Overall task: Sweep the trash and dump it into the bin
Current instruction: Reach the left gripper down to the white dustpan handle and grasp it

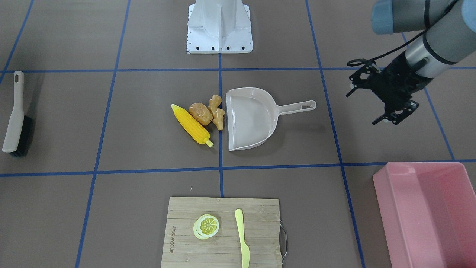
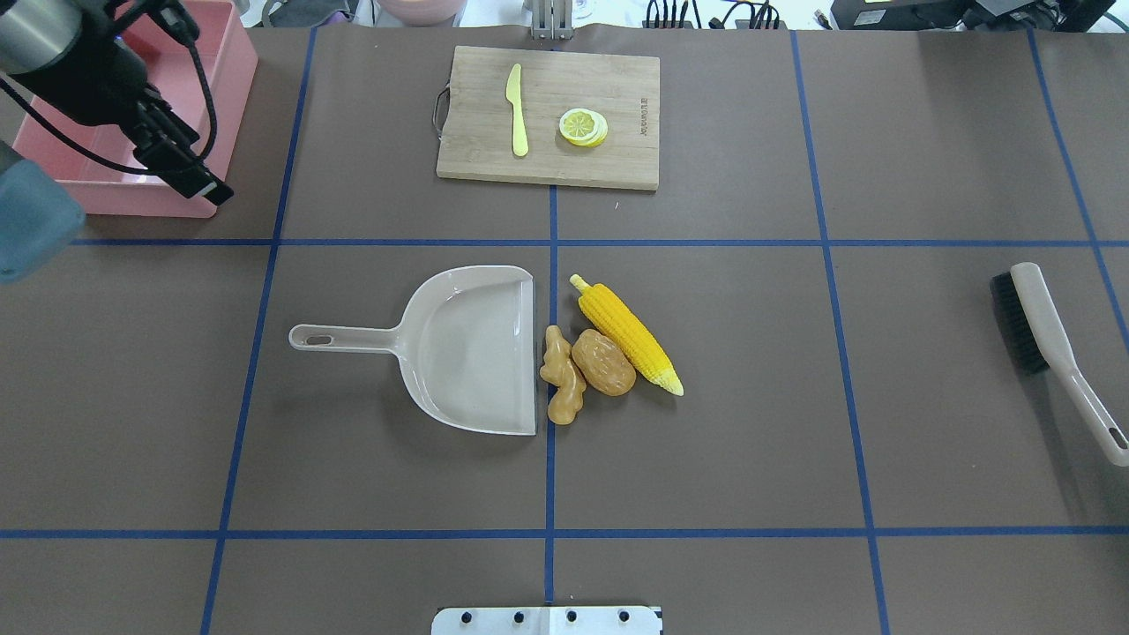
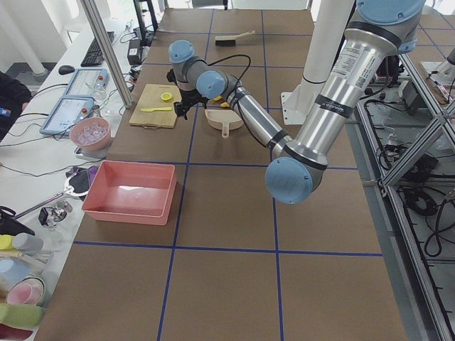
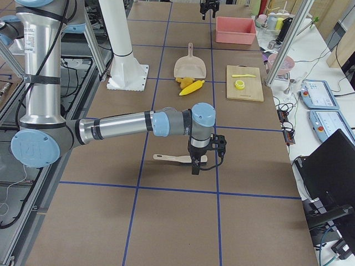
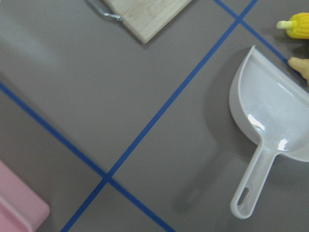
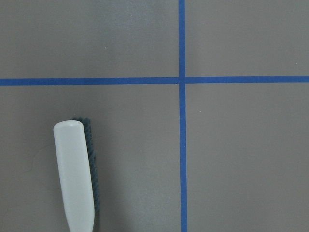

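The yellow corn cob (image 1: pixel 191 125), the brown potato (image 1: pixel 200 113) and the tan ginger root (image 1: pixel 216 111) lie together on the table, right at the open mouth of the beige dustpan (image 1: pixel 253 119). They also show in the overhead view: corn (image 2: pixel 626 333), potato (image 2: pixel 603 362), ginger (image 2: pixel 562 386), dustpan (image 2: pixel 467 348). The pink bin (image 1: pixel 427 208) stands at the table's far corner on my left side. My left gripper (image 1: pixel 362 108) hovers open and empty beyond the dustpan's handle, near the bin (image 2: pixel 115 198). My right gripper (image 4: pixel 195 160) hangs over a brush (image 4: pixel 177 159); it is open and empty.
The brush (image 2: pixel 1050 344) lies alone far on my right side and shows in the right wrist view (image 6: pixel 77 174). A wooden cutting board (image 2: pixel 547 115) with a lemon slice (image 2: pixel 582 126) and a yellow knife (image 2: pixel 517 110) sits at the far edge. The robot base (image 1: pixel 219 26) is behind the dustpan.
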Tool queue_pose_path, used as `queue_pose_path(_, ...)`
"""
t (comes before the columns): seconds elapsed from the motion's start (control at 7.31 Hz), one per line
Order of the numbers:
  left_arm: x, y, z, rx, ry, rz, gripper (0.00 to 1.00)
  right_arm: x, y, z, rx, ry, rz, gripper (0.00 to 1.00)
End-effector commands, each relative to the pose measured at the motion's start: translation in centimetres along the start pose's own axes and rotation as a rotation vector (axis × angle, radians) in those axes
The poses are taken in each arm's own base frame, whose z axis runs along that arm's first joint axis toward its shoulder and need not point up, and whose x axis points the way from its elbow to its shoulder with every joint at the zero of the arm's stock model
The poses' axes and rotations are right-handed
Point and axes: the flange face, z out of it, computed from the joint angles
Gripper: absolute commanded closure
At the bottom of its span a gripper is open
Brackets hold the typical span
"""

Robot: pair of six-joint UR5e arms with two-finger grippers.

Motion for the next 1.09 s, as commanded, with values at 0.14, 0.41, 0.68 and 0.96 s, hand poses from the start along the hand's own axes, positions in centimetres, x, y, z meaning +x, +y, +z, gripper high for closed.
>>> queue_pose_path(0.14,9.8,-7.3,2.1,0.040,0.053,0.198,0.01,0.1,0.1,0.1,-0.002,-0.001,0.003,0.00)
queue_pose_path(0.41,13.5,-8.0,5.3,0.016,-0.049,0.362,0.01,-0.9,0.1,-0.6,0.012,-0.004,-0.003,0.00)
queue_pose_path(0.68,13.7,-5.6,7.3,0.008,-0.135,0.504,0.01,-1.5,0.5,-1.0,0.014,-0.032,-0.003,0.00)
queue_pose_path(0.96,14.1,-6.2,7.2,0.080,-0.140,0.560,0.01,-1.9,4.4,-0.9,-0.015,-0.092,-0.006,0.00)
